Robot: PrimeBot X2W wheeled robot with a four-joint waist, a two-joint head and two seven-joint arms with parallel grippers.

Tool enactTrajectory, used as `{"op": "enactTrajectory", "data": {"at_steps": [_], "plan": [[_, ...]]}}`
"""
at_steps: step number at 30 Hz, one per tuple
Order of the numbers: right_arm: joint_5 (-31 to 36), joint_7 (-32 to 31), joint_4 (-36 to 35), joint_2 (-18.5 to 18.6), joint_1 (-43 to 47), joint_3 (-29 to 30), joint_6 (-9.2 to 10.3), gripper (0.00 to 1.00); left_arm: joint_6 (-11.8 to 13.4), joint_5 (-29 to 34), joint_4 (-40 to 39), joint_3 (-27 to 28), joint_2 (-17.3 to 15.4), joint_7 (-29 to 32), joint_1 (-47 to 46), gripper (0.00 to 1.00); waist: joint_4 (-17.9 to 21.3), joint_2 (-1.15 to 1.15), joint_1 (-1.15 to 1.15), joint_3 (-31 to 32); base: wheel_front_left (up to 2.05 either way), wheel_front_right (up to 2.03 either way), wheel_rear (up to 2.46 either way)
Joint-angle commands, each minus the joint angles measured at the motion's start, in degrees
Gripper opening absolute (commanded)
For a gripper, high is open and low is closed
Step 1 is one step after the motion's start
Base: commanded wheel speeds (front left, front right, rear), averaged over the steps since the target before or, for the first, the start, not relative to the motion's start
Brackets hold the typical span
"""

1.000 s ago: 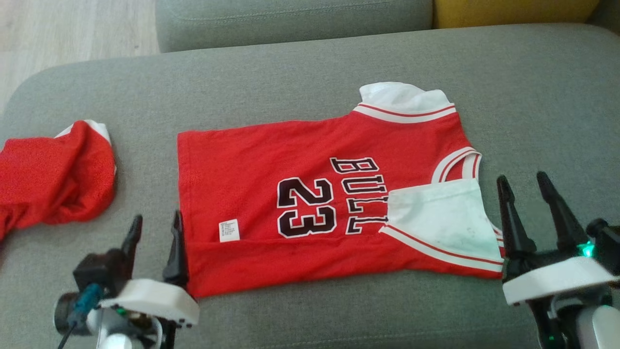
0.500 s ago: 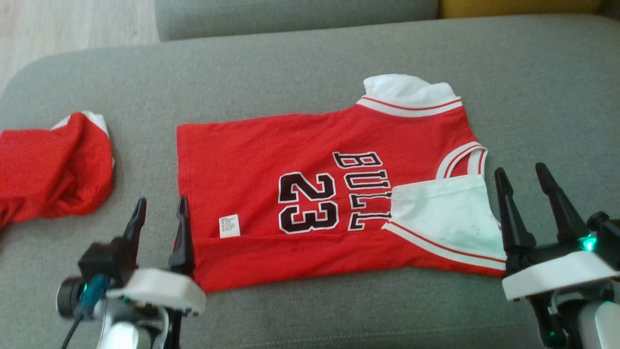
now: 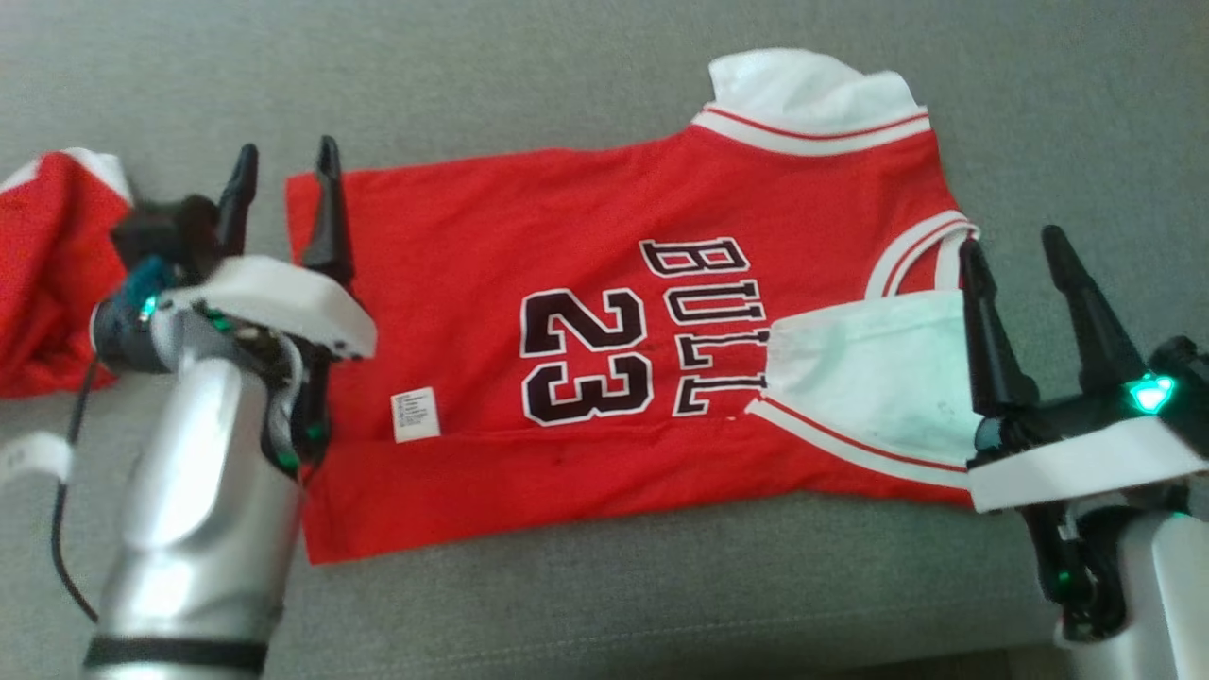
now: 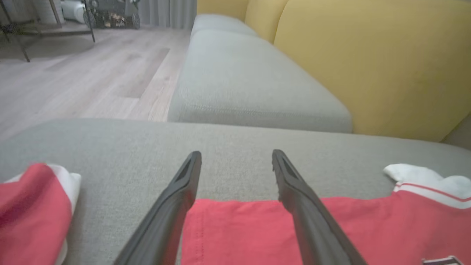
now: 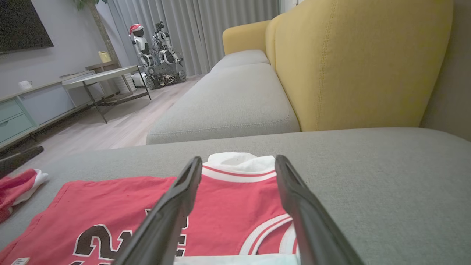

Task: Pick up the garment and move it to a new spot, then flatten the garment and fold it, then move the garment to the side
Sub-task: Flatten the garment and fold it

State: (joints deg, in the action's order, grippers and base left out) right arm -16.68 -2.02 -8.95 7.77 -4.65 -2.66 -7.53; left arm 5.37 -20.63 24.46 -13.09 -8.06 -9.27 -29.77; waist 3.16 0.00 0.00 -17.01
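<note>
garment: red "23" jersey [image 3: 661, 321], spread flat mid-way along the grey sofa cushion [image 3: 586, 604]; hem end toward the left arm, neck end toward the right arm.
fold state: near long edge already turned up into a strip; white flap [image 3: 869, 378] at the near shoulder is laid over the end of the lettering. Far long edge not yet folded, and the white collar piece [image 3: 803, 90] sticks out past it.
left pincer [image 3: 288, 146]: wide, holding nothing, over the far hem corner. One finger is above red cloth, the other above bare cushion. In its wrist view the far long edge runs between the fingers.
right pincer [image 3: 1011, 241]: wide, holding nothing, at the neck end. Inner finger is over the white flap's edge and armhole trim, outer finger over cushion.
contact: can't tell if either set of tips touches cloth; looks like hovering.
step, my guess: fold in progress; next is taking the far edge at both ends to bring it over.
do it well: drop both arms together and pinch the top layer right at the edge. Lift low, carry both ends at equal pace so the crease runs straight, and lay the edge parallel to the near strip.
watch: the right pincer could drag the white flap open; the left could snag cushion fabric.
other: second red cloth [image 3: 47, 274] bunched left of the jersey, not touching it. Leave it alone.
</note>
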Motion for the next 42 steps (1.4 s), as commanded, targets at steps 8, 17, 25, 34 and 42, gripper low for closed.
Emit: {"op": "enactTrajectory", "data": {"at_steps": [8, 17, 25, 34, 42], "plan": [[-1.68, 1.04, 0.88, 1.07, -3.15, -2.66, 0.04, 1.00, -2.97, -1.58, 22.26, 2.57, -1.69, 0.42, -12.27, 1.00, 1.96, 0.00, 0.00, -2.80, 0.00, 0.00, 0.00], [-2.79, 1.35, 3.02, 1.52, -4.12, -2.55, 0.04, 1.00, -6.44, -3.41, 38.53, 2.34, -0.55, 0.87, -18.69, 0.00, 2.36, 0.00, 0.00, -2.58, 0.00, 0.00, 0.00], [-4.13, 1.93, 8.73, 2.36, -8.18, -0.12, 0.04, 1.00, -7.64, -3.39, 43.11, 1.66, 0.30, -3.39, -21.72, 0.00, 1.66, 0.00, 0.00, -2.60, 0.00, 0.00, 0.00], [-6.65, 2.99, 24.40, 4.56, -22.92, -0.25, 0.04, 1.00, -8.65, -3.10, 44.23, 0.19, 3.15, -5.35, -24.19, 0.00, -2.33, 0.00, 0.00, -4.22, 0.00, 0.00, 0.00], [-8.44, 1.44, 43.79, 8.52, -39.28, -6.39, 0.04, 1.00, -9.50, -2.82, 42.11, -2.49, 4.99, -5.69, -25.74, 0.00, -7.10, 0.00, 0.00, -6.38, 0.00, 0.00, 0.00]]}}
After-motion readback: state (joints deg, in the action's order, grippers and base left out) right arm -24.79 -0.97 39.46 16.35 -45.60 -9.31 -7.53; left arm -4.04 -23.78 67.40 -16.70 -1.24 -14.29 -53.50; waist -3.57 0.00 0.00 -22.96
